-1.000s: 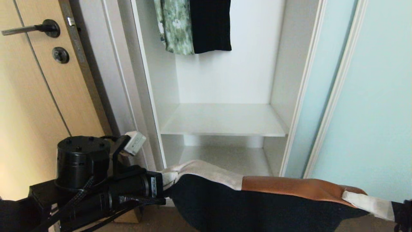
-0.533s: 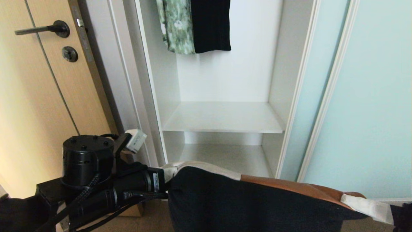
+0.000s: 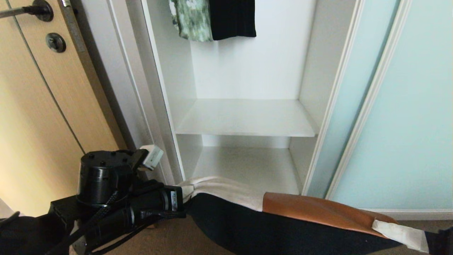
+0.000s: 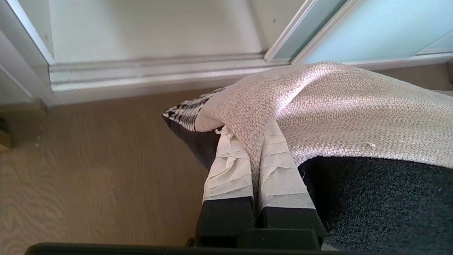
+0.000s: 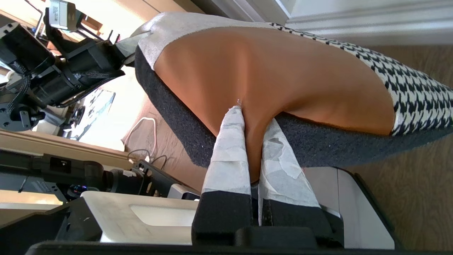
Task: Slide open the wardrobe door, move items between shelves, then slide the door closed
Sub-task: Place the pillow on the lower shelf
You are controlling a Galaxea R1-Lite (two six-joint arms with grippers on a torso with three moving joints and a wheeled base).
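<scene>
Since the earlier frame only the camera has shifted; square cushion (image 3: 283, 219), black-backed with beige, rust-brown and houndstooth patches, remains slung between both grippers before the white lower shelf (image 3: 247, 170). Left gripper (image 4: 253, 156) pinches its beige corner; right gripper (image 5: 249, 141) pinches its brown edge. Frosted aqua sliding door (image 3: 407, 124) stands open at right.

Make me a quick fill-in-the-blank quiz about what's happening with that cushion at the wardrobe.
1. The patchwork cushion with beige, rust-brown and houndstooth patches is gripped by ____ grippers.
2. The left gripper pinches the cushion's ____ corner.
3. The frosted aqua glass sliding door stands ____.
4. The two white shelves carry ____.

Missing words: both; beige; open; nothing
</scene>
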